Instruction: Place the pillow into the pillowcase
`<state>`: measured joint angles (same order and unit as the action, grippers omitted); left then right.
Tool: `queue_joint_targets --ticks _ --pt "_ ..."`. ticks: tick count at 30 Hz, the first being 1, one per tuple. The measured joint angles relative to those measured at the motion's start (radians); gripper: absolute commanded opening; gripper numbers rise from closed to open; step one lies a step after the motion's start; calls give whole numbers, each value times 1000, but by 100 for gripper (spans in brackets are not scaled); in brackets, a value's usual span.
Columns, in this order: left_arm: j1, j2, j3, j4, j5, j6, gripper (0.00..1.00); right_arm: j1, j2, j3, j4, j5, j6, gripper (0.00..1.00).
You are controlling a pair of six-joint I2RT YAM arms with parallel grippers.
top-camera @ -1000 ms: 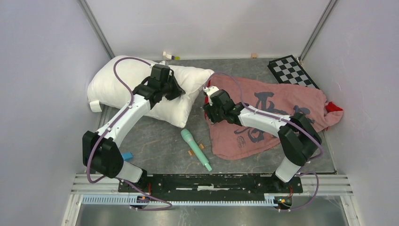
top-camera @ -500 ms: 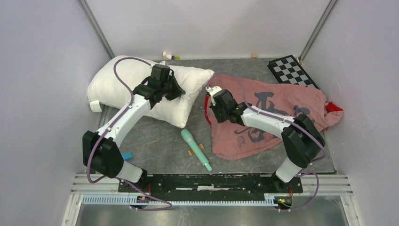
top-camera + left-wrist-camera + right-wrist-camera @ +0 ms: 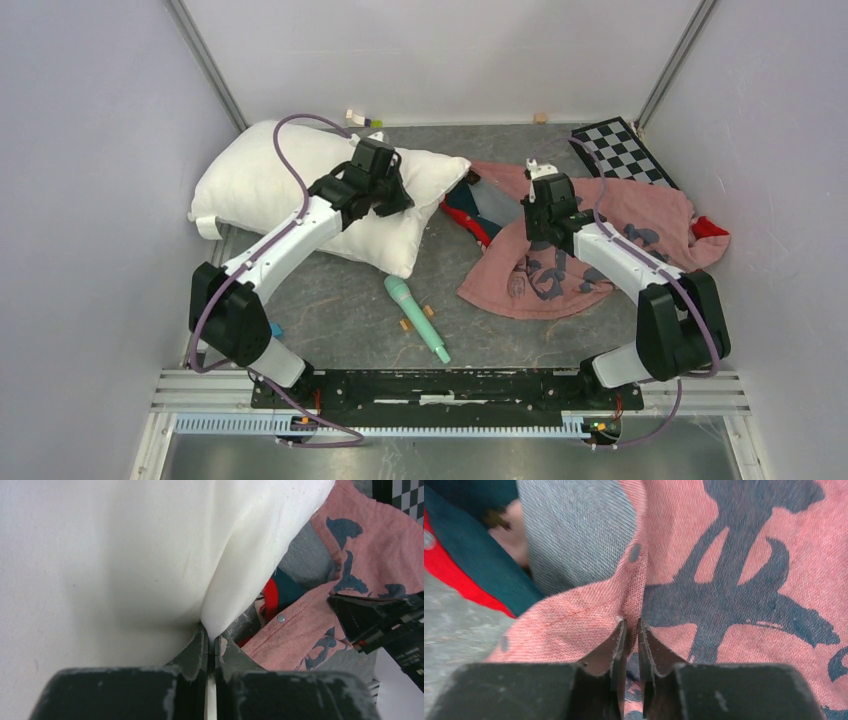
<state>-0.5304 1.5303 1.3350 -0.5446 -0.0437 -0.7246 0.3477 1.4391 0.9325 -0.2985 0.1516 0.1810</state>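
Grey mottled desk point(image 3: 340, 300) boxed in by plain white walls point(image 3: 430, 50), so nothing fancy. Left claw point(image 3: 211, 641) is clamped tight on a fold of the big puffy white stuffed pillow point(image 3: 250, 190), and most of the pillow bulges off to that claw's left. Right claw point(image 3: 630, 626) is pinched on a bunched-up ridge of the faded pinkish-red fabric pillowcase with dark brush marks point(image 3: 650, 215); red and teal cloth point(image 3: 479, 580) peeks out just left of it. Pillow's corner sits between the two claws.

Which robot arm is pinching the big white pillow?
The left arm's fingers are shut on a fold of the white pillow. The right arm's fingers pinch the pink pillowcase with dark marks instead.
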Motion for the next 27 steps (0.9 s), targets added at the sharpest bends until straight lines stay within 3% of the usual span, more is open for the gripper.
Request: queue_joint_targets --ticks 3,8,13,18,27 --pt "-11 26 16 0 0 0 2 -21 30 -15 -22 -18 6 45" --pt "-11 40 36 -8 -7 1 2 41 -23 -27 -35 -4 23 61" --pt "-8 53 51 -9 -8 12 2 257 -167 -27 -66 119 58 59" --pt "-3 59 58 -13 -8 12 2 459 -269 -100 -53 171 124 50" --pt "5 63 63 -17 -7 12 2 625 -117 -227 -2 140 222 53"
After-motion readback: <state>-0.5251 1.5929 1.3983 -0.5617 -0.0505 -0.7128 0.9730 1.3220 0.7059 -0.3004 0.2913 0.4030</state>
